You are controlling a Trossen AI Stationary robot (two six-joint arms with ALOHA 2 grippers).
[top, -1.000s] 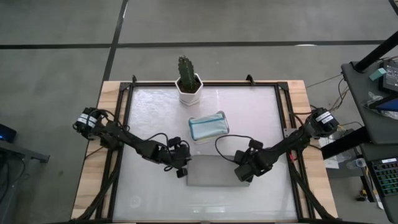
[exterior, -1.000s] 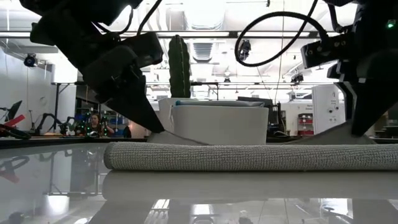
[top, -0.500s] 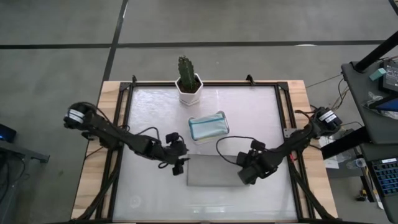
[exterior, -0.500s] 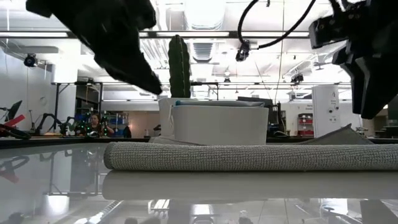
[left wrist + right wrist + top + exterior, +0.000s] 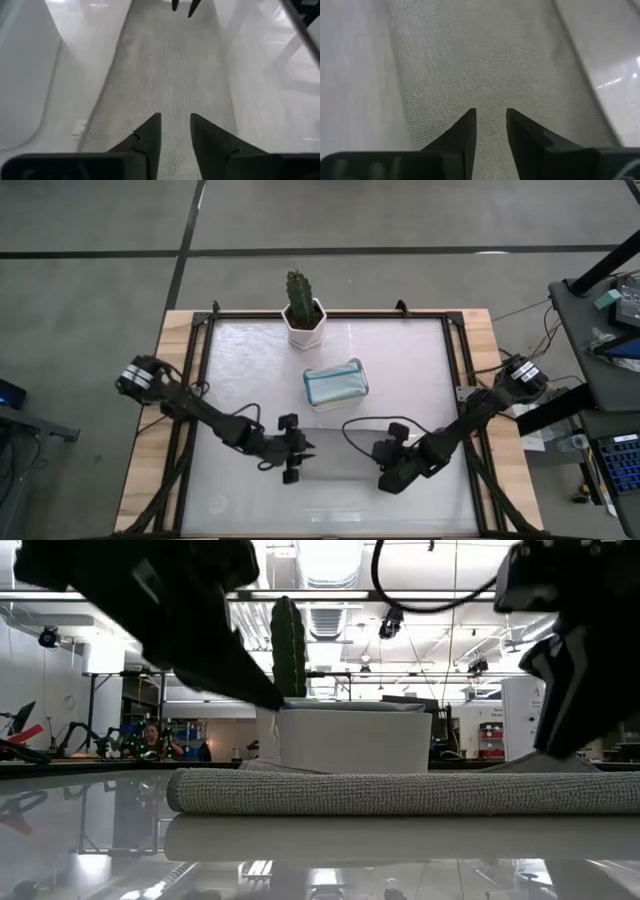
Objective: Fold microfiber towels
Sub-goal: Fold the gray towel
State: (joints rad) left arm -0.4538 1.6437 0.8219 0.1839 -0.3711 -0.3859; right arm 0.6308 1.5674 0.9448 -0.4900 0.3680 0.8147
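Note:
A grey microfiber towel [image 5: 345, 462] lies folded flat on the table between my two grippers, its rounded fold edge [image 5: 400, 792] facing the near side. My left gripper [image 5: 175, 117] hangs slightly open over the towel's left end, and grey cloth [image 5: 170, 65] shows through the gap. My right gripper [image 5: 490, 112] hangs slightly open over the right end [image 5: 485, 55], nothing between its fingers. In the low view both stand just above the cloth. A pale teal towel lies in the white tray [image 5: 335, 383].
The white tray [image 5: 350, 738] stands just beyond the grey towel, toward the table's middle. A cactus in a white pot [image 5: 303, 310] stands at the far edge. A black frame [image 5: 200, 420] runs along the table's sides. Bare tabletop [image 5: 250, 500] lies toward the near edge.
The left gripper has come up off the grey towel's far edge and both grippers have moved a little toward the table's near edge. The left one has also gone slightly toward the right, and the right one has tipped. The towel lies as before.

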